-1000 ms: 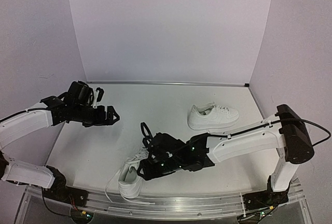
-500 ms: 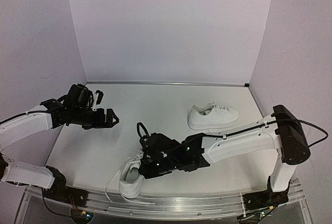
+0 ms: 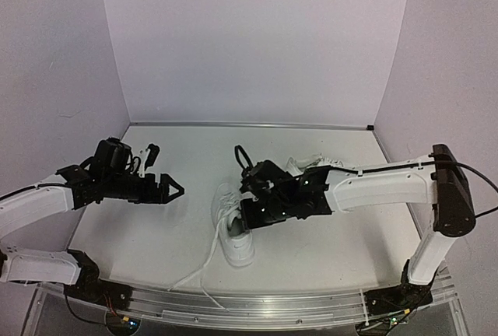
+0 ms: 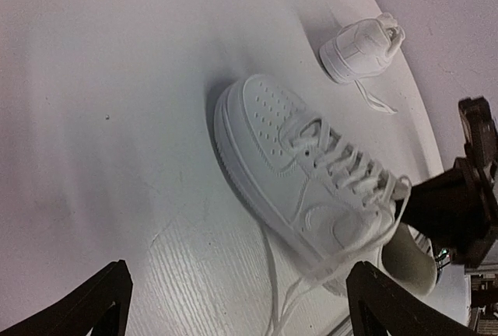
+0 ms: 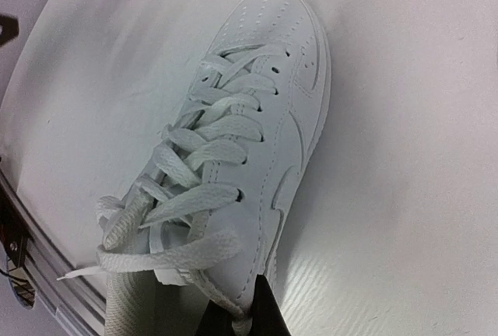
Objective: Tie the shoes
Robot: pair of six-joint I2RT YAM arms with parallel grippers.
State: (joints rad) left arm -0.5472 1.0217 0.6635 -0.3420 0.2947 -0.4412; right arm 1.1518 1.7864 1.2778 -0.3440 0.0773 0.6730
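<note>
The nearer of the shoes [image 3: 232, 235] [image 4: 299, 169] [image 5: 253, 134], white with loose laces, lies in the middle of the table with its toe pointing away from the front edge. My right gripper [image 3: 246, 219] [image 5: 241, 319] is shut on its side edge near the collar, by the top eyelet. The other of the shoes [image 3: 311, 163] [image 4: 362, 44] stands farther back, mostly hidden behind the right arm in the top view. My left gripper [image 3: 170, 190] [image 4: 241, 309] hovers open to the left of the held shoe, with nothing between its fingers.
Long lace ends [image 3: 204, 267] [image 4: 280, 305] trail from the near shoe toward the metal rail [image 3: 257, 313] at the table's front edge. The right arm [image 3: 373, 188] stretches across the table's right half. White walls close in the back and both sides.
The right gripper has shut on the near shoe and drawn it from the front edge toward the middle of the table, turning it. The left gripper has shifted slightly nearer and to the right.
</note>
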